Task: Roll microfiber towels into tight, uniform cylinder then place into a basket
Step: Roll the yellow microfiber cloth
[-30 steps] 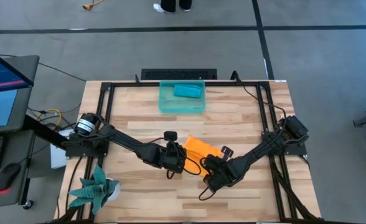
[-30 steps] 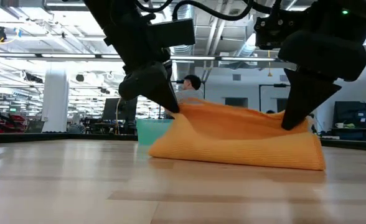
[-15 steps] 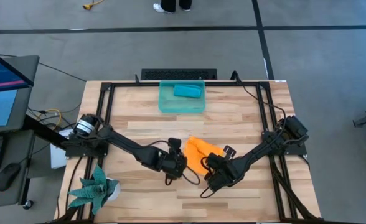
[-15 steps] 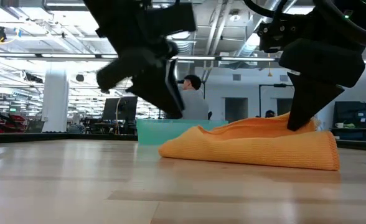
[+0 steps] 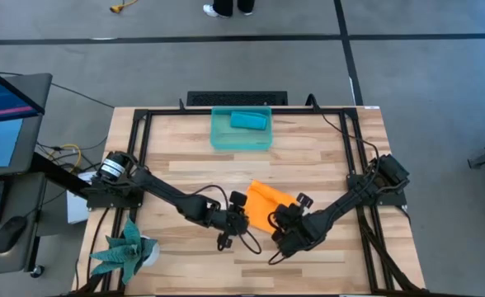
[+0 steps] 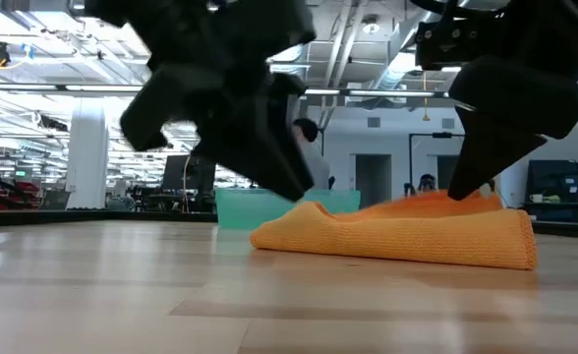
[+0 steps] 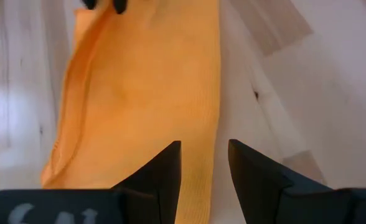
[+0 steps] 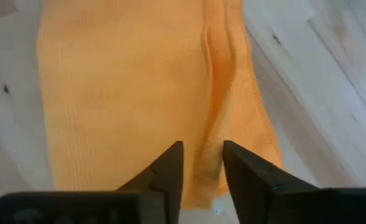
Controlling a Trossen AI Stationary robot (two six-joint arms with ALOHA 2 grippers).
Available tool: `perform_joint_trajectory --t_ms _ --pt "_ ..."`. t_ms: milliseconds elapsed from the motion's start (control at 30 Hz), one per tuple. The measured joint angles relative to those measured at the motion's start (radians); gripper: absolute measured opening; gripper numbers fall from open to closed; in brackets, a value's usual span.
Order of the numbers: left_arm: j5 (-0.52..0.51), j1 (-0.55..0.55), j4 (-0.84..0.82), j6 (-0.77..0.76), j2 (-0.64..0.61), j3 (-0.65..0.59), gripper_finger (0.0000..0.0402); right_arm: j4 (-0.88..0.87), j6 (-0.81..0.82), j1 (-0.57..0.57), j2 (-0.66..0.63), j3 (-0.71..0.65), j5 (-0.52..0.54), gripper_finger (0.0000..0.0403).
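While both arms meet at the table's near middle, the orange towel lies folded between their grippers.

The basket stands at the far edge, well apart from them, holding the rolled teal towel. The orange cloth rests flat on the wood, a loose ridge along one side. The left gripper hangs at one end of its near edge, fingers slightly parted and gripping nothing. The right gripper sits low at the other end, fingers just apart astride a fold; whether they pinch it is unclear.
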Motion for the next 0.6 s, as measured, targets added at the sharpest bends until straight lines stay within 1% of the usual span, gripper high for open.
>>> perform_joint_trajectory --t_ms 133,267,367,433,533,600 --pt "0.003 0.014 0.085 0.031 0.0 -0.07 0.0126 -0.016 0.002 -0.007 -0.004 0.0 -0.001 0.0161" --pt "0.009 0.038 0.145 0.028 0.0 -0.092 0.0126 -0.043 0.002 -0.007 -0.004 0.014 -0.002 0.0164" --pt "0.071 0.06 0.147 0.019 0.0 -0.095 0.0126 -0.046 -0.004 -0.001 -0.005 0.039 -0.002 0.0156" --pt "0.117 0.075 0.158 0.004 0.0 -0.095 0.0125 -0.016 -0.023 0.009 -0.005 0.047 -0.001 0.015" --pt "0.196 0.098 0.155 -0.017 0.0 -0.095 0.0125 0.097 -0.069 0.027 -0.006 0.038 -0.002 0.0141" --pt "0.231 0.11 0.138 -0.03 0.0 -0.094 0.0125 0.18 -0.102 0.033 -0.006 0.018 -0.005 0.0136"
